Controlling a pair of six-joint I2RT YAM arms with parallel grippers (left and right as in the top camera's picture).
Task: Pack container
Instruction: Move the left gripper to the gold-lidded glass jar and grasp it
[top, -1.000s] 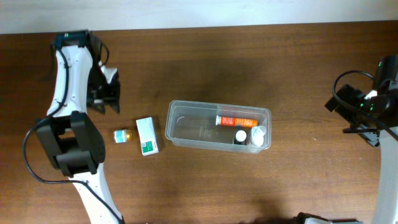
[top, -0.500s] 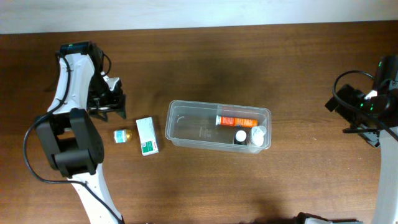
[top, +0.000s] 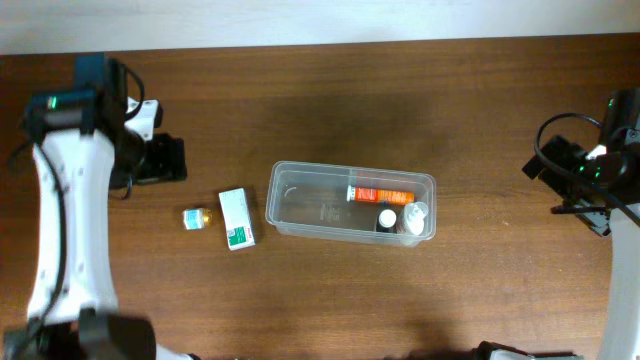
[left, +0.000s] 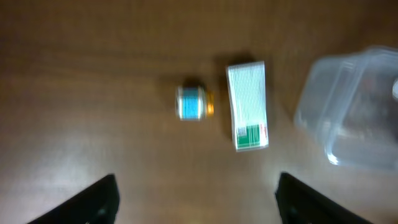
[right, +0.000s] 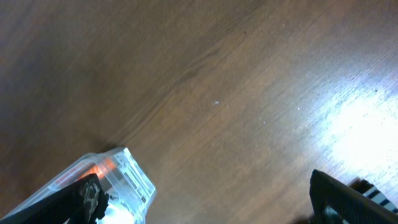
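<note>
The clear container (top: 300, 205) sits mid-table with an orange-labelled pack (top: 380, 193) and a white-capped bottle (top: 387, 217) at its right end. Left of it lie a white-and-green carton (top: 237, 218) and a small blue-labelled bottle (top: 197, 218). My left gripper (top: 163, 158) hovers up and left of them, open and empty. Its wrist view shows the bottle (left: 194, 102), the carton (left: 247, 106) and the container's corner (left: 348, 112) ahead of the left gripper (left: 196, 190). My right gripper (top: 562, 168) stands open at the far right. Only the container's corner (right: 121, 177) shows beside the right gripper (right: 202, 186).
Bare brown wood surrounds the items. The table's back edge (top: 320, 45) meets a pale strip at the top. My left arm's white links (top: 65, 220) run down the left side. A bright glare patch (right: 360, 118) lies on the wood in the right wrist view.
My left gripper has opened wide, and its arm has swung so the gripper sits slightly further left. The right arm and all items have not moved.
</note>
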